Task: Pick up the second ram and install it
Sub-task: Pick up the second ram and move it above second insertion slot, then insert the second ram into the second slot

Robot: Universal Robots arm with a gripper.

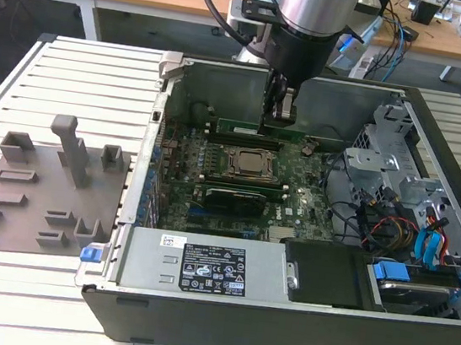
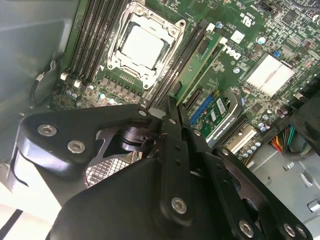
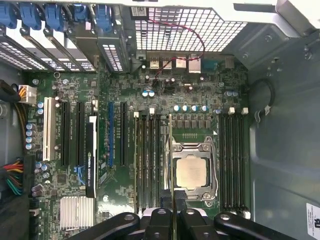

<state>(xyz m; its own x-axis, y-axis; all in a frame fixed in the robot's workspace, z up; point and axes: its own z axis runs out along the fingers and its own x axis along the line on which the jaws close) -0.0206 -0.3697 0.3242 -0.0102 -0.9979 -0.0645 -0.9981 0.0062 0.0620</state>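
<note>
Arm reaches straight down into the open PC case (image 1: 277,332), with the gripper (image 1: 276,121) clenched on the middle of the second ram (image 1: 238,128). The stick sits just beside the CPU socket (image 1: 248,165), over the motherboard (image 1: 294,202). Can't tell if it's touching a slot. The exterior view gives you its green face. In the first wrist view it's edge-on, just a thin green line along the socket's edge beside the empty black slots (image 3: 150,160).

My arm hangs straight down, wrist vertical. My gripper (image 1: 277,115) points downward, jaws pinched tight on the second ram (image 3: 171,150).
</note>
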